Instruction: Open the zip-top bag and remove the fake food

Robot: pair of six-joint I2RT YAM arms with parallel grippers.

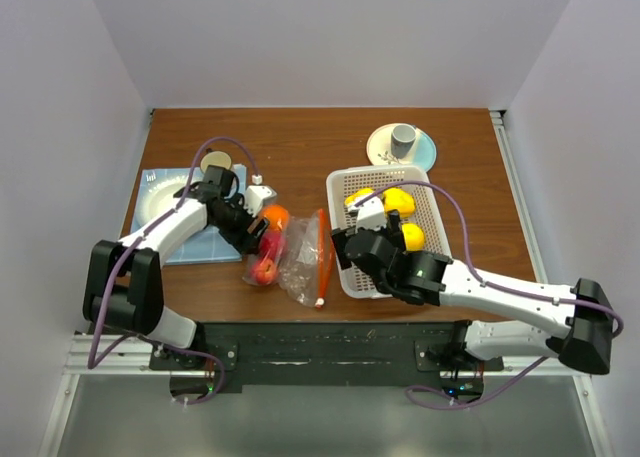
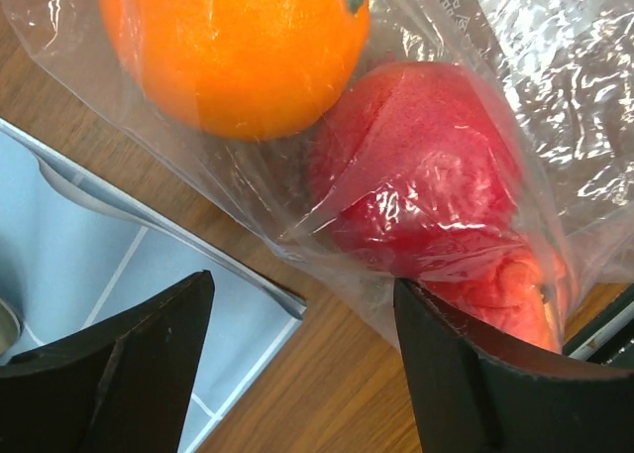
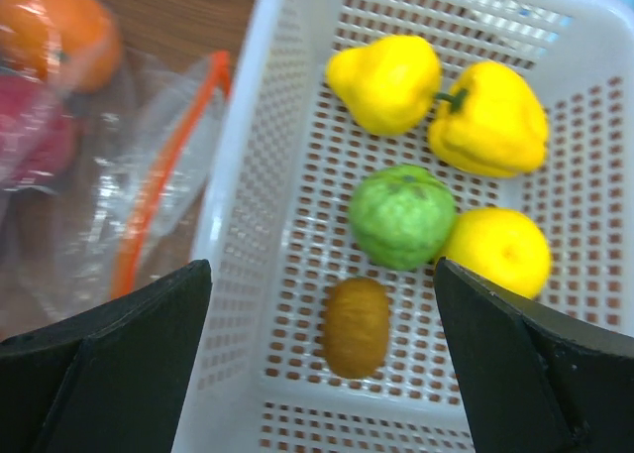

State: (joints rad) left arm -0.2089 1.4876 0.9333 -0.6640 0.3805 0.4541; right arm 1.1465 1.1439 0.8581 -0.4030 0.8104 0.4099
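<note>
The clear zip-top bag (image 1: 300,262) lies on the table left of the white basket (image 1: 432,202), its orange-red zip strip (image 1: 325,262) toward the basket. Inside it are an orange (image 2: 233,47) and two red fruits (image 2: 426,185). My left gripper (image 2: 302,284) is open at the bag's left end; its right finger touches the plastic under a red fruit. My right gripper (image 3: 322,265) is open and empty over the basket (image 3: 238,275). The basket holds a yellow pear (image 3: 386,81), a yellow pepper (image 3: 490,116), a green fruit (image 3: 401,215), a lemon (image 3: 495,250) and a brown kiwi (image 3: 357,324).
A blue mat (image 1: 200,245) with a white plate (image 1: 160,202) lies at the left, under my left arm. A small plate with a grey cup (image 1: 403,137) stands behind the basket. White walls close the table's far, left and right sides.
</note>
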